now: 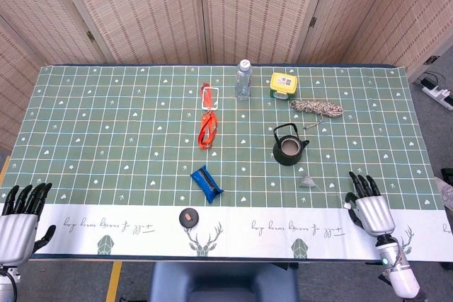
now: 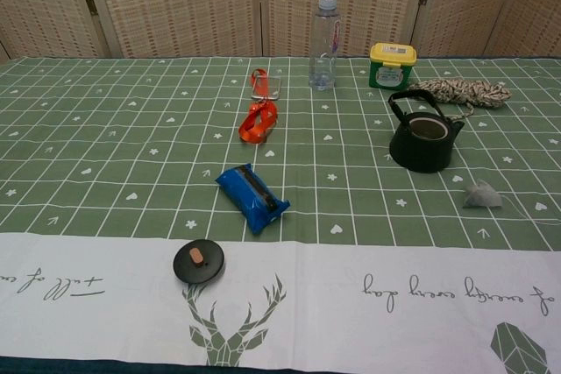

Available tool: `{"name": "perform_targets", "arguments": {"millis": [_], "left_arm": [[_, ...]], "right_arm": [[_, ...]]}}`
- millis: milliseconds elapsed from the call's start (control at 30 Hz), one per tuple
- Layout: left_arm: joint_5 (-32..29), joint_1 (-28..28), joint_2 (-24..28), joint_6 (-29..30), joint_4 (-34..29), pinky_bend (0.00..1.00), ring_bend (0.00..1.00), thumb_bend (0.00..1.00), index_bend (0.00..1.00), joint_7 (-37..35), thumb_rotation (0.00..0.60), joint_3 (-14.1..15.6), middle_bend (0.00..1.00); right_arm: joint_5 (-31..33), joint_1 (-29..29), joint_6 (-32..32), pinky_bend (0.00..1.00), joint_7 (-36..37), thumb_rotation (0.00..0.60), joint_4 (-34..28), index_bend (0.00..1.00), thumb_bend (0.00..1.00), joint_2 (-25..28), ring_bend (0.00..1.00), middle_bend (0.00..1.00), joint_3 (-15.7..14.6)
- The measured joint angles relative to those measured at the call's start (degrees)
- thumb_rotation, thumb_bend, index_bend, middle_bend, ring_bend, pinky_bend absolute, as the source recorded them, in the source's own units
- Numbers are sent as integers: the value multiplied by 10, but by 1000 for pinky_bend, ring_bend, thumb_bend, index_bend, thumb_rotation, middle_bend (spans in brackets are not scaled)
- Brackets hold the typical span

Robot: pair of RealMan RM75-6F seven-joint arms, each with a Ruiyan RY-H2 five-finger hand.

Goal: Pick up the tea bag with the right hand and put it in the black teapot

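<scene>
Tea bag (image 1: 307,179): one, small grey pyramid, lying on the green grid cloth of the counter (image 1: 106,132), near the front right of the teapot and apart from it. Its tip points up; base flat on the cloth. A thin string runs from it toward the right hand, so the bag-and-string line lies roughly left to right.
Black teapot (image 1: 289,148): one, upright, lid off, mouth open, handle raised over the opening.
Teapot lid (image 1: 188,216): one, black disc with an orange knob, on the white strip at the counter's front edge, well apart from the teapot.
Right hand (image 1: 371,210): one, over the front right of the counter, back of the hand up, index finger bent toward the thumb, other three fingers (image 1: 359,184) extended and holding nothing; fingertips just beside the string's end, contact unclear.
Left hand (image 1: 19,216): one, at the front left corner, fingers extended side by side, holding nothing.
Other items: one clear water bottle (image 1: 243,80), one yellow-lidded box (image 1: 283,85), one coil of rope (image 1: 318,107), one blue packet (image 1: 206,181), one orange strap (image 1: 207,129).
</scene>
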Motion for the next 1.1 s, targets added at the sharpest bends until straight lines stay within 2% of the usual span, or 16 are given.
{"name": "perform_targets", "arguments": {"millis": [433, 633, 1100], "left_arm": [[8, 0, 1, 1, 2, 26, 63, 271, 0, -7, 600, 2, 86], [39, -2, -1, 13, 18, 44, 90, 271, 0, -22, 600, 6, 118], [46, -1, -6, 20, 27, 47, 94, 271, 0, -25, 600, 6, 127]], "right_arm": [[-5, 6, -3, 0, 5, 600, 11, 462, 412, -3, 0, 0, -7], [-6, 9, -1, 0, 7, 600, 15, 494, 411, -6, 0, 0, -6], [-6, 12, -4, 0, 10, 600, 29, 570, 411, -13, 0, 4, -9]]}}
